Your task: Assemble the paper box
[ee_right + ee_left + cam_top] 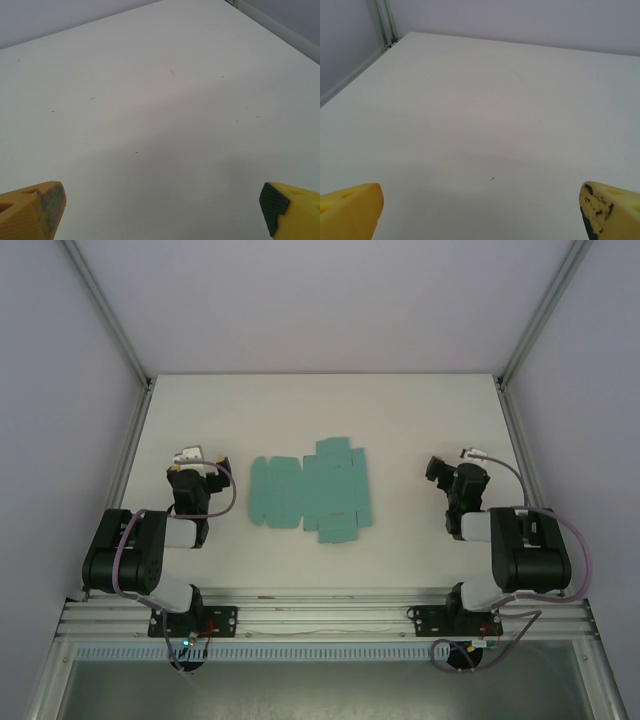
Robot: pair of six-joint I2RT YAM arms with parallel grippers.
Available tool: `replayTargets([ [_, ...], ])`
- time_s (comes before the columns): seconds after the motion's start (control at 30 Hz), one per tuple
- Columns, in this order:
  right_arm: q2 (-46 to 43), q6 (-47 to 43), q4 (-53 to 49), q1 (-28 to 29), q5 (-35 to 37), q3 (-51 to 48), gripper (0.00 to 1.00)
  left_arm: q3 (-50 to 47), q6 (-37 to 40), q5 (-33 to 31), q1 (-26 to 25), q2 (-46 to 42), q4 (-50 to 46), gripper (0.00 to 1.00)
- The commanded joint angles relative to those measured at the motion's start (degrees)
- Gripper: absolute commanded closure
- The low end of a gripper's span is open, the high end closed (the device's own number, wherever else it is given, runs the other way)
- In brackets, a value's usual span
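The paper box is a flat teal-green die-cut sheet with flaps and creases, lying unfolded on the white table midway between the two arms. My left gripper is raised over the table to the sheet's left, well apart from it. In the left wrist view its yellow fingertips stand wide apart over bare table, so it is open and empty. My right gripper sits to the sheet's right, also clear of it. Its yellow fingertips are spread wide with nothing between them.
Grey enclosure walls with aluminium posts bound the table at left, right and back. An aluminium rail carrying both arm bases runs along the near edge. Bare table surrounds the sheet.
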Motion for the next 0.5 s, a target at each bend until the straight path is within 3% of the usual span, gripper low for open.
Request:
replayTargets([
  [0.0,-1.17,0.94,0.67,0.11,0.61,1.35,0.0,1.04,1.38,-1.55,-0.29,-0.39,0.69,0.0],
  [0.1,-4.39,0.92,-4.32,0.13,1.04,2.75,0.0,5.0,-0.41,-4.99,-0.21,-5.48,-11.49,0.0],
  [0.23,-9.92,2.53,-20.52,0.35,2.87,9.03,0.0,9.32,-1.28,-4.38,-0.37,-9.5,-22.65,0.0],
  [0.47,-13.58,7.26,-42.56,7.32,7.0,20.42,0.0,18.24,-10.86,4.09,-1.61,-15.73,-44.49,0.0],
])
